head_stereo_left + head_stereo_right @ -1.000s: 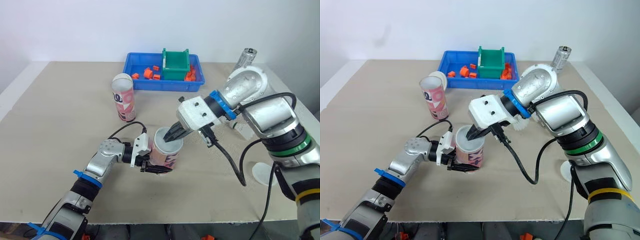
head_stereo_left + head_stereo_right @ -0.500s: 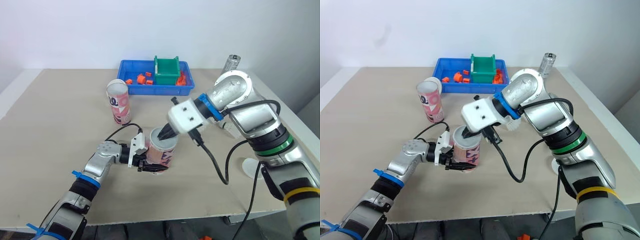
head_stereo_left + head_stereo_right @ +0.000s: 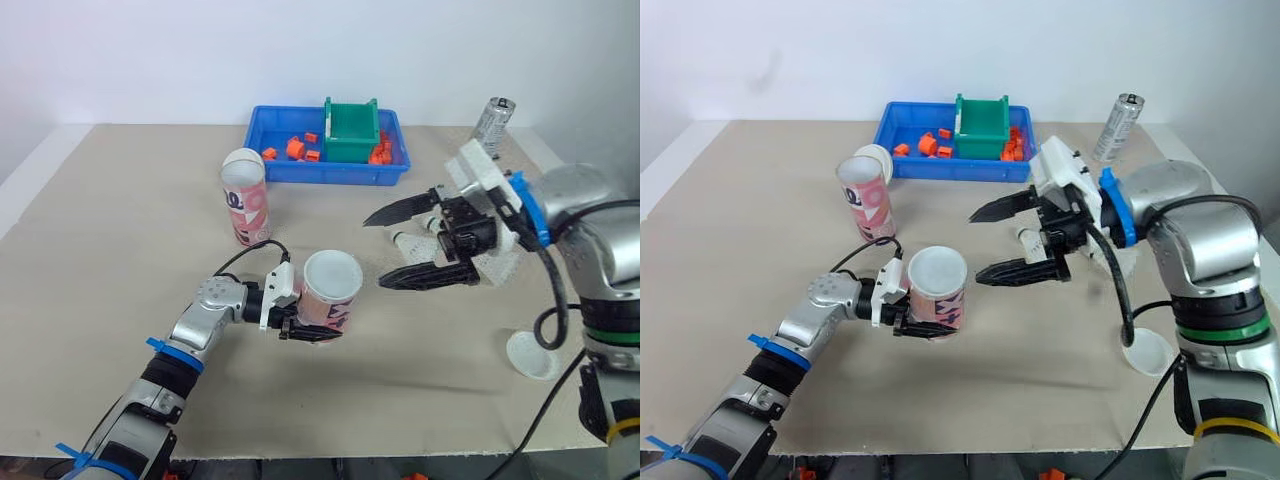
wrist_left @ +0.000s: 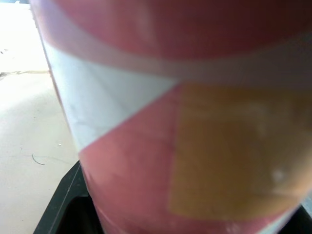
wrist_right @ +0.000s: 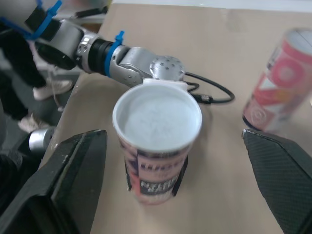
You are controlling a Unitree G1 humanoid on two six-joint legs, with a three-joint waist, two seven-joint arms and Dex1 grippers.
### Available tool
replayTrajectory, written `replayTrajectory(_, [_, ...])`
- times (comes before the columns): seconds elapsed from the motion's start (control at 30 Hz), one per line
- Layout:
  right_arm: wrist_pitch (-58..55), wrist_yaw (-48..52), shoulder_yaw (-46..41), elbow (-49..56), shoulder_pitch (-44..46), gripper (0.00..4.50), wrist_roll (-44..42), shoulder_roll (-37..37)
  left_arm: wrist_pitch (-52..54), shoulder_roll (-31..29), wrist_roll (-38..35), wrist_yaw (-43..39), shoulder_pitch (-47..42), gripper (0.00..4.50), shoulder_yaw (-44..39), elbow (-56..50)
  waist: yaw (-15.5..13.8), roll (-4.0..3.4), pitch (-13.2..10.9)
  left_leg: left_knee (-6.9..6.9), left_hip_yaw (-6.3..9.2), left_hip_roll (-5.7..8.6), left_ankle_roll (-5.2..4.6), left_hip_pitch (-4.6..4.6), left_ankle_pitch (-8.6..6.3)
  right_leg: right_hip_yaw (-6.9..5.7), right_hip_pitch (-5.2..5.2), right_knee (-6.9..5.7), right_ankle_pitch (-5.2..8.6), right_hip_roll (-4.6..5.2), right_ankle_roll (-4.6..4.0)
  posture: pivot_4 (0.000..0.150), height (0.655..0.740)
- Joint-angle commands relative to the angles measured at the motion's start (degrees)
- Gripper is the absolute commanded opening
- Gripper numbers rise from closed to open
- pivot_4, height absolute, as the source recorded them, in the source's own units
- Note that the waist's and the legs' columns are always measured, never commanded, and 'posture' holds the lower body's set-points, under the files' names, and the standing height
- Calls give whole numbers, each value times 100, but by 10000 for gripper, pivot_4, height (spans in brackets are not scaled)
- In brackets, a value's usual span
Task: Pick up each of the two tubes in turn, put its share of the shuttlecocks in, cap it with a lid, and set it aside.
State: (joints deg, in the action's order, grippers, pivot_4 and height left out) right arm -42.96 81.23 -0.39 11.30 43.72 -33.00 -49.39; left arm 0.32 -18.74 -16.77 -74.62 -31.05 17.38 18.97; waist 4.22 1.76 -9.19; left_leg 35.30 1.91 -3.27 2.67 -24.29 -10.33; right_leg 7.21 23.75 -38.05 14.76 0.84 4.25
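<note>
— On the tabletop (image 3: pixel 100 230), well forward of the blue tray (image 3: pixel 330 172)?
— Empty right hand (image 3: pixel 375 252), fingers spread wide. Farther forward of tray, lidded tube (image 3: pixel 332 295), clenched in left hand (image 3: pixel 300 325). Just forward of tray's left end, second tube (image 3: pixel 246 205), standing.

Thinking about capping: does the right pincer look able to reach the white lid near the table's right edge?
Probably yes: the lid lies uncovered, and the right pincer is open, empty.

Smooth printed cardboard tube (image 3: pixel 338 314) — shiny blue plastic bin (image 3: pixel 330 173) — matt beige table (image 3: pixel 120 200).
</note>
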Motion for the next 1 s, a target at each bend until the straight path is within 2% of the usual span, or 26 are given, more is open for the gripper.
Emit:
replayTrajectory(0.03, [-158,-423,-413,397,-453,44571,-178,-154,92,-104,150,42,2,29494,-83,225,3,1,-1,2,0,0,0,0,0,0,-1,0,-1,0,0,1500,7309])
replayTrajectory(0.1, [-151,-668,-478,602,-865,44571,-150,-188,120,-108,118,13,-3,29494,-91,198,10,2,-1,4,0,0,0,1,0,-1,-1,0,9,0,-20,1500,7309])
replayTrajectory(0.2, [35,-1026,-470,863,-1384,45000,22,-172,223,-120,-20,-110,0,38690,-142,110,21,-5,-6,7,-1,0,0,2,1,2,0,0,6,0,-26,1500,7309])
replayTrajectory(0.23, [103,-1106,-473,935,-1516,45000,48,-169,316,-140,-71,-166,2,43089,-152,63,21,-8,-10,10,-3,0,1,2,1,3,2,-1,4,0,-26,1500,7309])
replayTrajectory(0.27, [158,-1226,-461,985,-1618,45000,96,-153,330,-170,-92,-208,5,44556,-173,27,19,-6,-14,9,-3,0,1,-1,1,4,4,0,3,0,-25,1500,7309])
replayTrajectory(0.47, [804,-1569,-448,1091,-2318,45000,437,-135,-166,-428,107,-237,-29,44556,-356,183,-9,-3,-20,8,2,3,1,-23,0,1,16,1,-3,1,8,1500,7309])
replayTrajectory(0.57, [905,-1549,-505,1187,-2632,45000,347,-175,-142,-637,16,-383,9,44556,-464,80,-9,-8,-25,5,3,4,-5,-31,-4,1,22,1,5,0,8,1500,7309])
replayTrajectory(0.7, [1026,-1606,-414,1229,-2765,45000,395,-158,89,-1107,-236,-575,329,44556,-724,-491,0,-16,-51,6,3,3,-7,-33,-5,2,25,0,6,0,8,1500,7309])
replayTrajectory(0.83, [1431,-1909,-151,1094,-2684,45000,673,195,300,-1605,-456,-585,716,44556,-1066,-1110,3,-12,-62,6,4,0,-6,-32,-5,-1,25,0,5,0,7,1500,7309])
replayTrajectory(0.9, [1582,-2070,50,1083,-2710,45000,842,403,625,-1736,-816,-398,784,44556,-1435,-1482,-3,-5,-80,8,4,-3,-6,-33,-5,-4,25,-1,2,-1,5,1500,7309])
replayTrajectory(1.0, [1831,-2133,475,952,-2834,45000,1199,570,1594,-1895,-1808,54,788,44556,-2191,-2282,-19,5,-99,13,6,-5,-4,-38,-3,-7,25,-1,-3,0,6,1500,7309])
